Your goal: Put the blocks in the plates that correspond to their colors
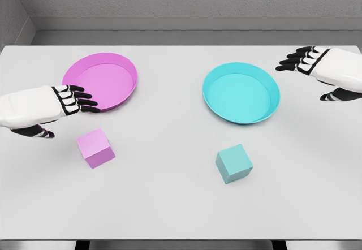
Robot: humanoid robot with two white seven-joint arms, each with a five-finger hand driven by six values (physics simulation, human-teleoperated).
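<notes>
Nothing is being held at this moment, and neither block is lying in a plate, so the task is being judged as not yet begun in earnest. The pink block (95, 147) is sitting on the surface (169, 205), in front of the pink plate (102, 80) and apart from it. The cyan block (233, 163) is sitting likewise in front of the cyan plate (242, 93), slightly tilted in its outline, and well apart from the pink one.

The left hand (62, 104) is being held over the near left edge of the pink plate, its fingers stretched out and gripping nothing, with the thumb hanging below. It is lying just above and to the left of the pink block, not touching it. The right hand (322, 69) is being held at the far right, beside the cyan plate, its fingers also spread and empty, and well apart from the cyan block.

The step in hand is being read as the approach to the first grasp, most likely of the pink block by the left hand. For that, the hand is going to have to be lowered and brought nearer, the fingers being closed across two opposite faces before the block is lifted over the rim of the pink plate
</notes>
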